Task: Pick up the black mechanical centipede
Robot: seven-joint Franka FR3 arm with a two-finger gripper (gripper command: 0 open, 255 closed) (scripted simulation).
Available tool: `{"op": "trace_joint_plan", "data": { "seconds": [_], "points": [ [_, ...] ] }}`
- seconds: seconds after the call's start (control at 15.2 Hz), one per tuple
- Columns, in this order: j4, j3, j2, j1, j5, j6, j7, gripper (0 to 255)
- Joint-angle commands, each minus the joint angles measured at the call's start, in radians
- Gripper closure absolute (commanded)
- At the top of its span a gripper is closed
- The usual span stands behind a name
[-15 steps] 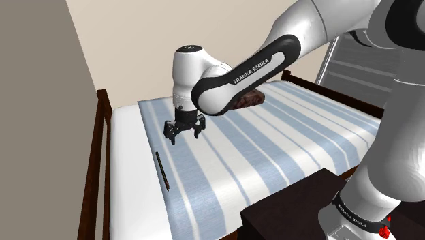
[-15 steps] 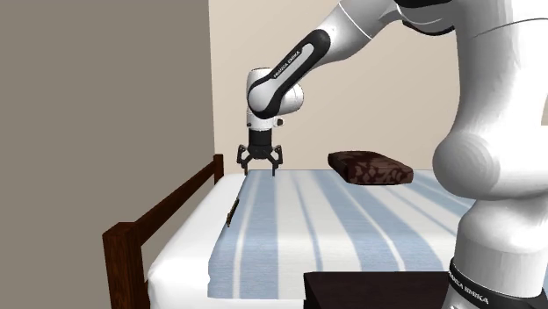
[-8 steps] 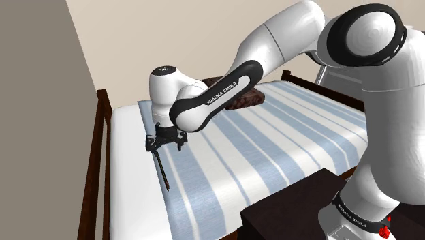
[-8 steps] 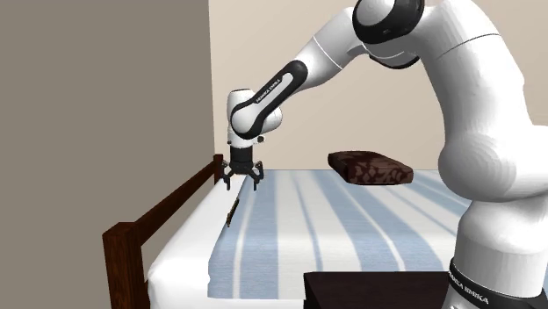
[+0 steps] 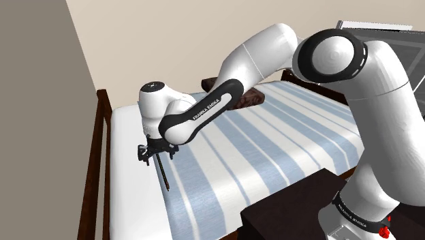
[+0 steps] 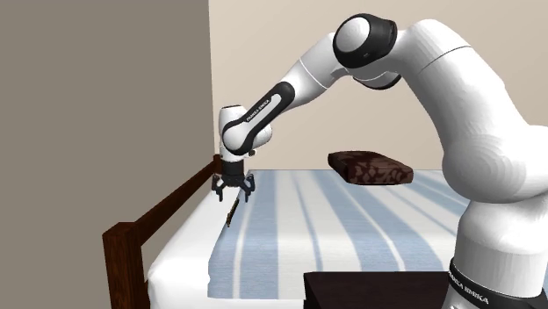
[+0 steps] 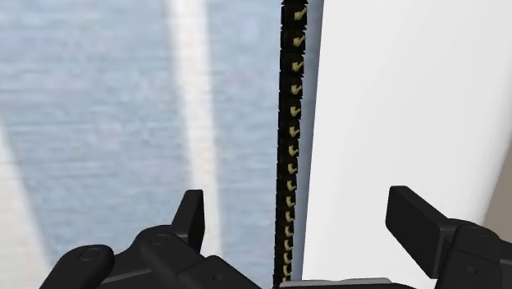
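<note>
The centipede (image 7: 290, 131) is a thin black segmented strip with small yellow marks, lying straight along the edge of the blue striped blanket (image 5: 286, 136) beside the white sheet. In the shoulder view the centipede (image 5: 164, 176) stretches toward the bed's near edge; in the second exterior view the centipede (image 6: 231, 212) lies just below the hand. My gripper (image 7: 304, 222) hovers right over its far end, open, with the strip running between the two fingers and touching neither. The gripper (image 5: 154, 154) sits low over the bed, and the gripper (image 6: 234, 189) points straight down.
A dark brown pillow (image 6: 370, 168) lies at the head of the bed. A dark wooden bed rail (image 6: 162, 211) runs along the side nearest the grey wall (image 6: 97, 114). My dark stand (image 5: 289, 215) is at the foot side.
The arm has swung from mid-blanket toward the bed rail and come down. The gripper now hangs low over the centipede's far end. The centipede has not moved.
</note>
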Motion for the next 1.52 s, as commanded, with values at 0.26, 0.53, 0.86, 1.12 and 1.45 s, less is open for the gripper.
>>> {"op": "trace_joint_plan", "data": {
  "seconds": [0.26, 0.53, 0.86, 1.12, 1.45],
  "points": [
    [-0.003, -0.012, 0.027, 0.007, -0.015, 0.030, 0.011, 255],
    [-0.003, -0.012, 0.027, 0.006, -0.015, 0.029, 0.010, 255],
    [-0.002, -0.012, 0.028, 0.007, -0.015, 0.029, 0.011, 255],
    [-0.002, 0.002, -0.007, -0.002, 0.003, -0.004, -0.002, 255],
    [0.002, 0.019, -0.047, -0.013, 0.025, -0.047, -0.019, 255]
  ]
}}
